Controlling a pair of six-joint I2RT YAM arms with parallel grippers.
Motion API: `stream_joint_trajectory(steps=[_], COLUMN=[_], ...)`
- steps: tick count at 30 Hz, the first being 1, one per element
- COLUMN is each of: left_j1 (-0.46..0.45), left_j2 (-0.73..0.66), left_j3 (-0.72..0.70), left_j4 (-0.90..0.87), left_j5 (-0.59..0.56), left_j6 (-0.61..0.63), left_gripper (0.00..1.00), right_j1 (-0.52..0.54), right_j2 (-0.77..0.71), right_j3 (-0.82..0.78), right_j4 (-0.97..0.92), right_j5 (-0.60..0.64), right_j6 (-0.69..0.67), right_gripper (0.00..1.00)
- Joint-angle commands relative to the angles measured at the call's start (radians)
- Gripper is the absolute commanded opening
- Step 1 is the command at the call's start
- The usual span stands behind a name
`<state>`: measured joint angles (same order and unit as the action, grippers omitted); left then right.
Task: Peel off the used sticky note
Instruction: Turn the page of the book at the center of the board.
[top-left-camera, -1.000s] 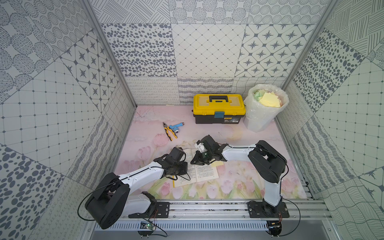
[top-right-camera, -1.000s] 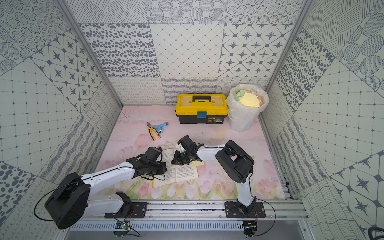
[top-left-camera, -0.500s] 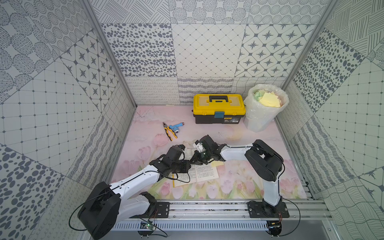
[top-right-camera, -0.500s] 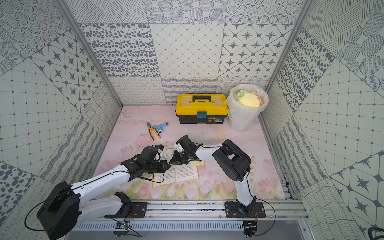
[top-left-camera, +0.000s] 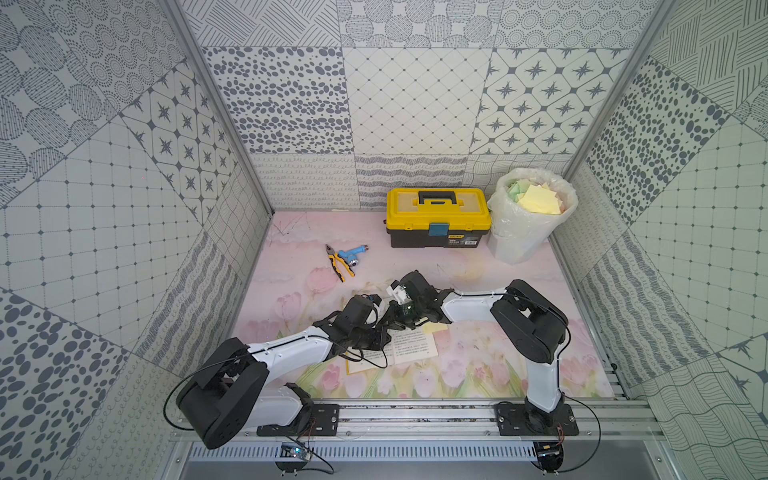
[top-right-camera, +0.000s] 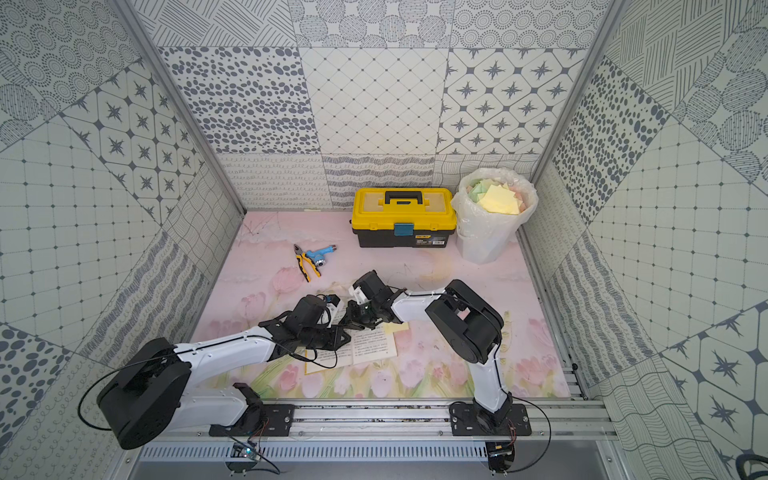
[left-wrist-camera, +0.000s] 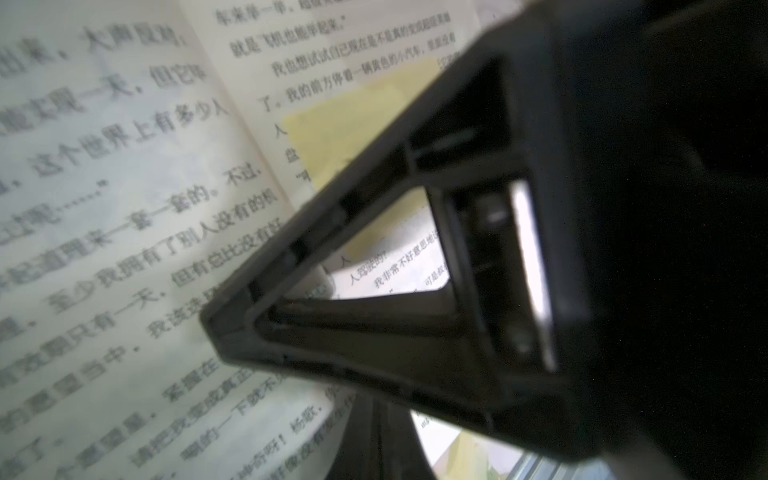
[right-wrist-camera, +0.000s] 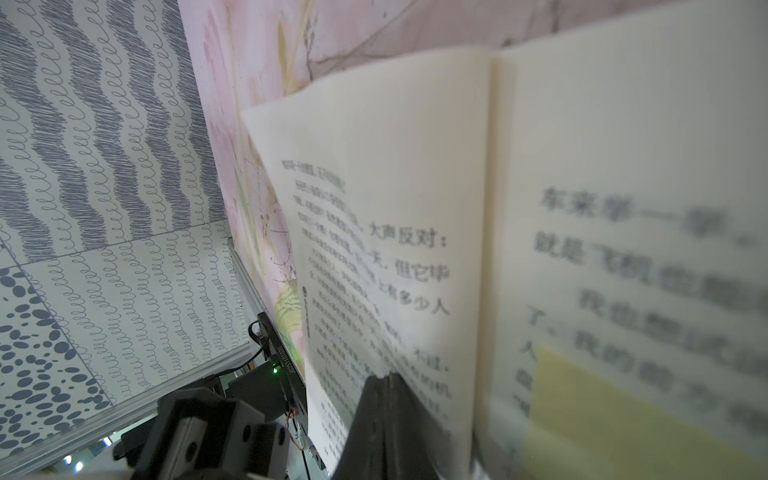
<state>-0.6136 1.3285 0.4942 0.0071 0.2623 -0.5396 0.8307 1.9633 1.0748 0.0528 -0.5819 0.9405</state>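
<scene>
Hovering low over an open paperback book with printed Chinese text, both arms meet at its far edge on the pink floral table, with the peel judged not yet begun. The pale yellow square sticky note lies flat on the book's right-hand page, below the first few lines of print and close to the gutter. No corner appears lifted in either wrist view.

The right end effector has its jaws pressed together, tips down near the gutter on the left-hand page, with nothing visible between them. The left end effector also has its jaws together and holds no paper. The right end effector's black triangular finger crosses in front of the note.

A small yellow patch shows just beside the right page in both top views; whether it belongs to the same note cannot be told.

What seems left is nearly everything: parting the jaws, catching a free edge of the note, and drawing it off while the page is kept down. A white bin lined with a clear plastic bag stands at the far right beside a yellow-and-black toolbox. It already holds discarded notes and looks the likely destination.
</scene>
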Motion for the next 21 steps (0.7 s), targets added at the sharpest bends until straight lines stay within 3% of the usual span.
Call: stream_joint_trajectory(steps=[1,10,21], left_j1=[-0.010,-0.012,-0.029], left_j2=[0.036,0.078,0.036], left_j3=[-0.022,-0.030,-0.006], left_j4=[0.072,0.062,-0.034], left_j5=[-0.020,-0.078,-0.160], left_j6=[0.040,0.054,0.073], left_gripper=[0.01,0.00,0.01], right_j1=[-0.004,-0.047,-0.157], right_j2=[-0.047,-0.185,-0.307], right_j3=[-0.026,-0.056,-0.197], right_j4=[-0.019,-0.122,-0.200], right_j5=[0.053,0.134,0.185], right_j6=[0.012,-0.026,-0.061], right_gripper=[0.05,0.12,0.30])
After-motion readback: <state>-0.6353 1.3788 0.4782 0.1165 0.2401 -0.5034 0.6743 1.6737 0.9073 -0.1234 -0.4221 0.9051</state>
